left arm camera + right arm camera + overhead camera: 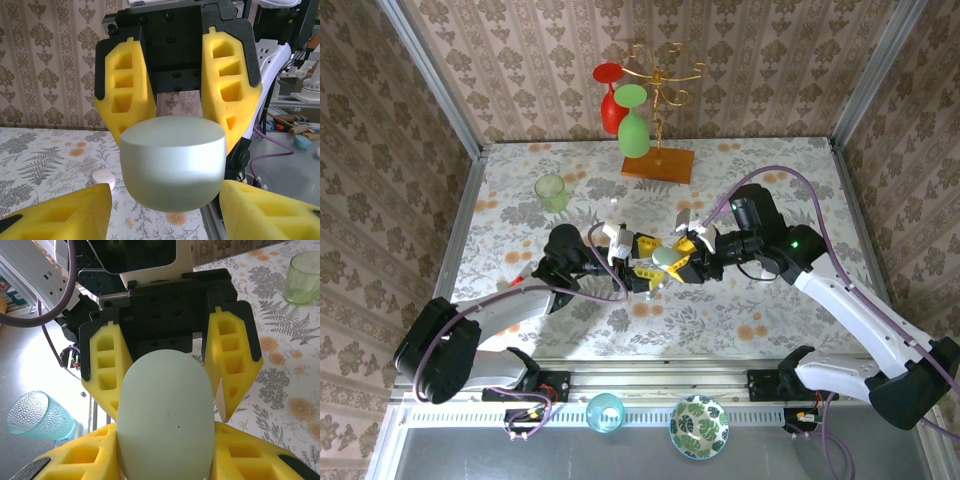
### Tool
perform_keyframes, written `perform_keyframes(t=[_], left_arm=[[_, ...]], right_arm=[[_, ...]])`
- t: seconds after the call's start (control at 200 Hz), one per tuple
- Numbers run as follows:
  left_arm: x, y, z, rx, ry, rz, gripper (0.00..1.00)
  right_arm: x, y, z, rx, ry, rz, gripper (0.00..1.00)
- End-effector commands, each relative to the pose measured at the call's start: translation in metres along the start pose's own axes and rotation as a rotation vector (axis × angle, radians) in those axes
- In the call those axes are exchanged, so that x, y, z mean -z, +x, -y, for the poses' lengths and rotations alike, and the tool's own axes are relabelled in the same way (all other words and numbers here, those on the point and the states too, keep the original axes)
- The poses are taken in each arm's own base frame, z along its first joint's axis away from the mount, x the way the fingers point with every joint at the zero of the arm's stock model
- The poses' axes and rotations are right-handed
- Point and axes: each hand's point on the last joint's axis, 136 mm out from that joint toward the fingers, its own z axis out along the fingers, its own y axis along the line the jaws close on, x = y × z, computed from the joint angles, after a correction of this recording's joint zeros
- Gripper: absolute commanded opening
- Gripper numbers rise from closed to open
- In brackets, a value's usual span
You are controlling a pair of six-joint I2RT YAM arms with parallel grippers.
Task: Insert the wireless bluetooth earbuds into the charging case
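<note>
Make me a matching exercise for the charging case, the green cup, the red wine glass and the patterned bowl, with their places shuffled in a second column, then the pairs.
1 charging case
2 green cup
3 red wine glass
4 patterned bowl

A hanging upside down from the gold rack
B on the grey ledge beyond the table's near edge
C held in the right gripper
D standing on the table, back left

Pairs: 1-C, 2-D, 3-A, 4-B

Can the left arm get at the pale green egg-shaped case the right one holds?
Probably yes. The right tool holds the pale green egg-shaped plastic case aloft, and the yellow fingers of the left tool flank its free end, nothing between.
</note>
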Motion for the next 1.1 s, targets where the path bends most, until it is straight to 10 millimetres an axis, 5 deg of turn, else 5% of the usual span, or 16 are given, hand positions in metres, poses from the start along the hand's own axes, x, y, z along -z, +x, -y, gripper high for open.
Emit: perform_keyframes(t=[0.0,1.095], left_arm=[[-0.0032,-0.0131,0.0075,-0.015,0.046,0.012,0.58],[-0.0049,-0.0139,0.0072,0.026,0.061,0.005,0.48]], right_arm=[[0.0013,-0.0064,-0.0047,0.028,-0.018,-0.004,0.16],[-0.0038,-0.0006,-0.003,0.068,0.0,-0.033,0.15]])
